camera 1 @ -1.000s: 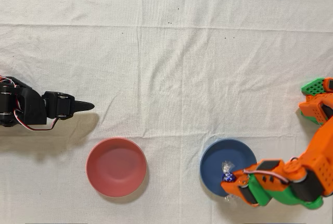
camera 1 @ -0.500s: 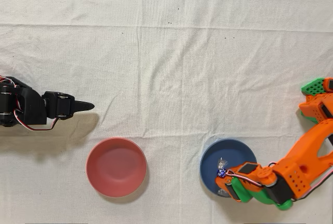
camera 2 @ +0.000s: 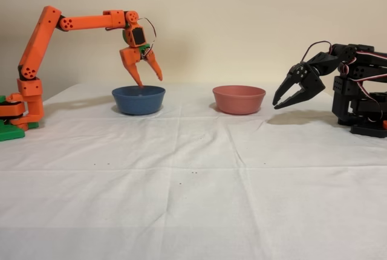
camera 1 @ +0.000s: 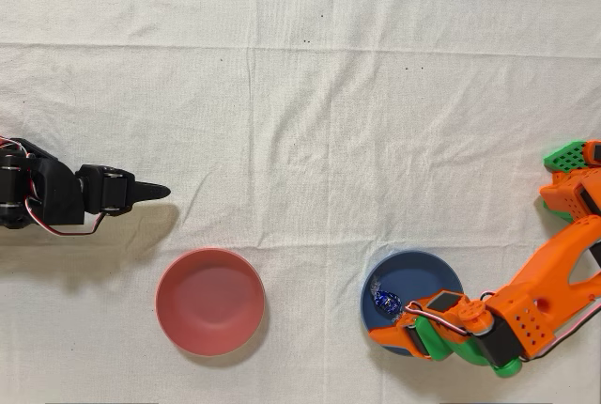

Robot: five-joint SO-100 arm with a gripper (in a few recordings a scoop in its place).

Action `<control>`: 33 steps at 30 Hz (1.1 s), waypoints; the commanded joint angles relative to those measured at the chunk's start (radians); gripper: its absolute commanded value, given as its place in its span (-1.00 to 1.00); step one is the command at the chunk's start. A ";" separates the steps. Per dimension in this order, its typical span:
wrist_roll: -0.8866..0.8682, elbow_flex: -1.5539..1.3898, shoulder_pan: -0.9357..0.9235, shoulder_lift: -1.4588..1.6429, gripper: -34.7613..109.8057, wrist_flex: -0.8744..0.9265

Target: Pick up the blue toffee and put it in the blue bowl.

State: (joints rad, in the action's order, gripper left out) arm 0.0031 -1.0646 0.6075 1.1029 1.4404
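The blue toffee [camera 1: 386, 302] lies inside the blue bowl [camera 1: 424, 268], left of the bowl's middle in the overhead view, free of the fingers. My orange gripper [camera 1: 400, 321] hovers over the bowl's lower right part, open and holding nothing. Seen from the side, the gripper [camera 2: 150, 80] hangs just above the blue bowl [camera 2: 138, 100] with its two fingers spread and pointing down. The bowl's wall hides the toffee in that view.
A pink-red bowl [camera 1: 209, 302] sits left of the blue one in the overhead view, and right of it as the pink-red bowl [camera 2: 239, 99] in the fixed view. The idle black arm [camera 1: 66, 199] rests at the left edge. White cloth covers the table.
The gripper has opened and let go of the toffee, which dropped into the blue bowl and now lies a little to the left of the fingers. The arm shifted slightly lower over the bowl.
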 commanded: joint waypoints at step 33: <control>0.296 -0.877 -0.469 1.131 -0.52 -0.241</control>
State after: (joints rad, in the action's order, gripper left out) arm 0.2623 -1.8730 0.2025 2.0525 1.2594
